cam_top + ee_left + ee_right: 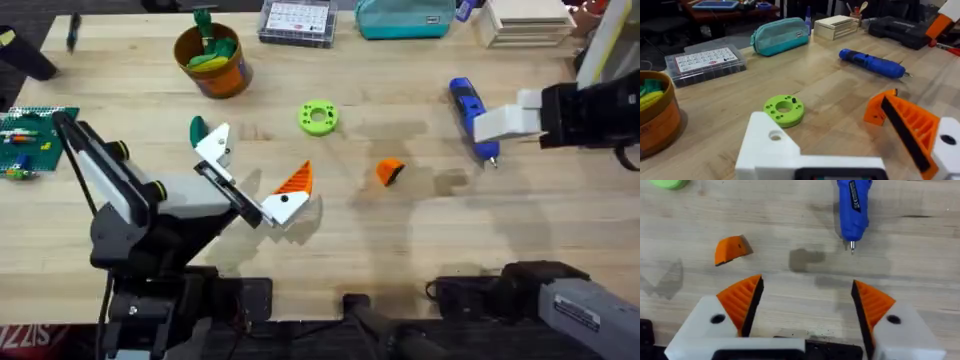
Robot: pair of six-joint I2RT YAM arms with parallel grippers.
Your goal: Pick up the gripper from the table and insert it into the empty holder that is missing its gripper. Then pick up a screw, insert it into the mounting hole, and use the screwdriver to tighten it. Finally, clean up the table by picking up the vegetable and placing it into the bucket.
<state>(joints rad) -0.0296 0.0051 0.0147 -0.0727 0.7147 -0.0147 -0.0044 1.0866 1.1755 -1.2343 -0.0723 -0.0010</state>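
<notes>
**Loose orange tip lies on the bench between your two grippers**

Your orange tip (pixel 389 171) rests on the bench (pixel 420 240), right of the left gripper (pixel 250 180) and well left of the right gripper (pixel 505 122); nothing touches it. In the right wrist view the tip (pixel 731 249) sits ahead of the right gripper (pixel 805 302), off toward one finger; that gripper is spread wide and holds nothing. Your left gripper is also spread and holds nothing; one finger is a bare white holder (pixel 771 145), the other carries its orange pad (pixel 910 125). The blue screwdriver (pixel 470 115) lies just beside the right gripper; the orange bucket (pixel 212 60) stands at the far left; a green ring (pixel 318 117) lies near the left gripper.
</notes>
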